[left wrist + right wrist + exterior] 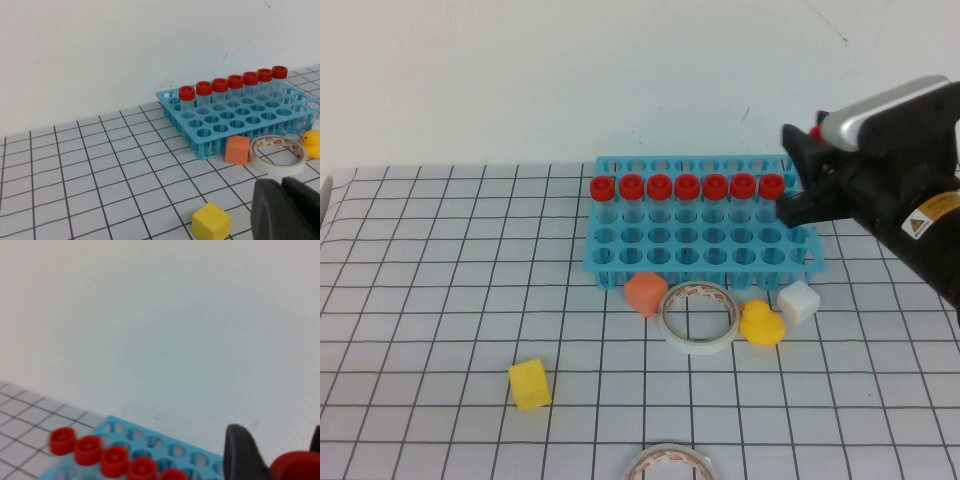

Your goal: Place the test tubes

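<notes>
A blue tube rack [620, 262] stands at the middle back of the table, with several red-capped test tubes [687, 187] upright in one row. My right gripper [786, 174] hovers at the right end of that row, above the rack. In the right wrist view, the right gripper [280, 456] is shut on one more test tube, whose red cap [298, 466] shows between its dark fingers [241, 452]. The rack [150, 440] lies below it. My left gripper [281, 207] is shut and empty, low over the table near a yellow cube [212, 221].
In front of the rack lie an orange cube [646, 292], a tape roll [698, 317], a yellow duck [761, 324] and a white cube [799, 300]. The yellow cube [530, 384] sits front left. Another tape roll [668, 463] lies at the front edge.
</notes>
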Robot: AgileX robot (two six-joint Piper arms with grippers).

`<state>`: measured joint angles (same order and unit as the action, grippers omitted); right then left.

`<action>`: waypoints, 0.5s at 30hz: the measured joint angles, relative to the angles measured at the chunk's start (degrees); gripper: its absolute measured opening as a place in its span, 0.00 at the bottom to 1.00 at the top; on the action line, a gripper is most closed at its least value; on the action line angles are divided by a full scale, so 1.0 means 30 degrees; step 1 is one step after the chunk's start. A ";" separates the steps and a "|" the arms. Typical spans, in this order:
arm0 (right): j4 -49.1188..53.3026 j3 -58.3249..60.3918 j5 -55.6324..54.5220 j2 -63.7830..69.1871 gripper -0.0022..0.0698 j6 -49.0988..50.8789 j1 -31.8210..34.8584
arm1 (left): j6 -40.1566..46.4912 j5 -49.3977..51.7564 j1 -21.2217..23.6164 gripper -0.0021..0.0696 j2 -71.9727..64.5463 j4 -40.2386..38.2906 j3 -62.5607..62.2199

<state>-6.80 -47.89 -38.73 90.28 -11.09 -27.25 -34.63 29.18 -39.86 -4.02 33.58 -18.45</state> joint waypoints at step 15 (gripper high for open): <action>0.1086 -0.2738 -0.1666 0.5138 0.39 0.1985 0.2089 | 0.0000 0.0075 0.0000 0.03 0.0000 0.0000 0.0000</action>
<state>-3.54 -56.11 -43.73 105.70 -5.14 -20.99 -34.63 29.40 -39.86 -4.02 33.58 -18.45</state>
